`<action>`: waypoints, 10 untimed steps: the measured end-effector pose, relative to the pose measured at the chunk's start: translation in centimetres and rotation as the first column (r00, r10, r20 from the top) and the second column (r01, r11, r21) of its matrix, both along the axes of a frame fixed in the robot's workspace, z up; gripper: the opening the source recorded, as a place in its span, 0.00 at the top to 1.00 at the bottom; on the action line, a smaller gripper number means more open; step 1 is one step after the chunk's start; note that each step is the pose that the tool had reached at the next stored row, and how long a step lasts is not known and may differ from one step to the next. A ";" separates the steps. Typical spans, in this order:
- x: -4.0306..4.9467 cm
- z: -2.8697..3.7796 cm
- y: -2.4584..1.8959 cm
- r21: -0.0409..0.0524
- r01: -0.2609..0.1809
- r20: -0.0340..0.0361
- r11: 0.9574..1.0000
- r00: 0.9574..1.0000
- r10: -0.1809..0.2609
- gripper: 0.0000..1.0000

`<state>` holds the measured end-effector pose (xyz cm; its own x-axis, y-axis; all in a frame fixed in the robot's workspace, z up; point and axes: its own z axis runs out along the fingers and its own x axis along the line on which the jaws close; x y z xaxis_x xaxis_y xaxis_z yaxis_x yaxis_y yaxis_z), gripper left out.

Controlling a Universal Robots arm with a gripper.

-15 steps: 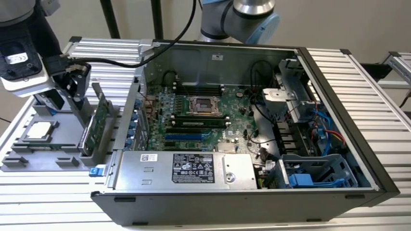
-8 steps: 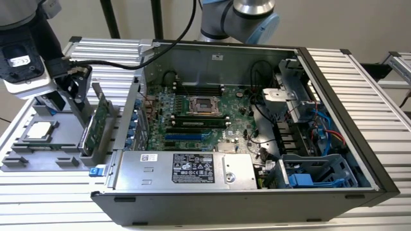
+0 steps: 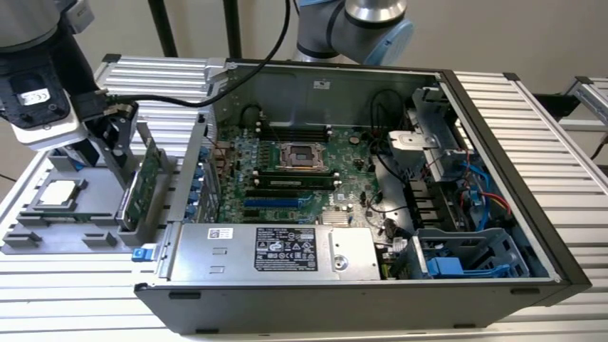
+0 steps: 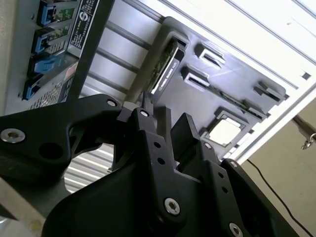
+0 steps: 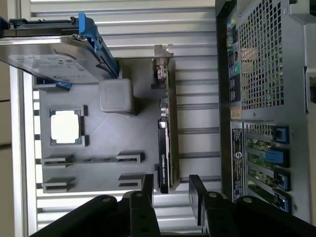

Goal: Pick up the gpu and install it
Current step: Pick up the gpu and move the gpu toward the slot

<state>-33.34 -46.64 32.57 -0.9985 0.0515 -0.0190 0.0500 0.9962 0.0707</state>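
- The gripper (image 5: 172,183) has its jaws wide apart. In the first wrist view you see its fingers (image 5: 148,185) one on each side of the gpu's near end, with a gap between each finger and the card. No contact can be made out.
- The gpu (image 5: 167,133) stands upright on its long edge in a slot of the grey tray (image 5: 123,148). It is outside the computer case (image 3: 361,303), just beside the case's side wall on the exterior view's left. It is not lifted and not installed.
- Key relation: the card's long axis runs straight away from the jaws along the tray. The fingers face each other across its thin dimension, so the closing line crosses the card squarely.
- Centring: the card sits nearer one finger than the other, so the two gaps are unequal. My judgement is that one pad would touch first.
- Height: in the exterior view the gripper hangs over the tray about at the card's top edge. You cannot tell from these views whether the fingertips are already below that edge.
- Neighbours: the processor chip (image 5: 65,127) lies flat in its own tray pocket, well apart from the jaws. The hard drive (image 5: 47,54) with blue tabs is near the far end of the tray, also clear of the fingers.
- There is one arm on this rig, so reach is not a choice to make.
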 end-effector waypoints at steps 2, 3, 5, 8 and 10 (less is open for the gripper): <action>0.00 -0.12 0.01 0.000 0.000 0.000 1.000 1.000 0.000 1.00; 0.00 -0.17 0.01 0.000 0.000 0.000 1.000 1.000 0.000 1.00; 0.01 -0.29 0.02 0.000 0.000 0.000 1.000 1.000 0.000 1.00; 0.01 -0.44 0.02 0.000 0.000 0.000 1.000 1.000 0.000 1.00; 0.01 -0.54 0.03 0.000 0.000 0.000 1.000 1.000 0.000 1.00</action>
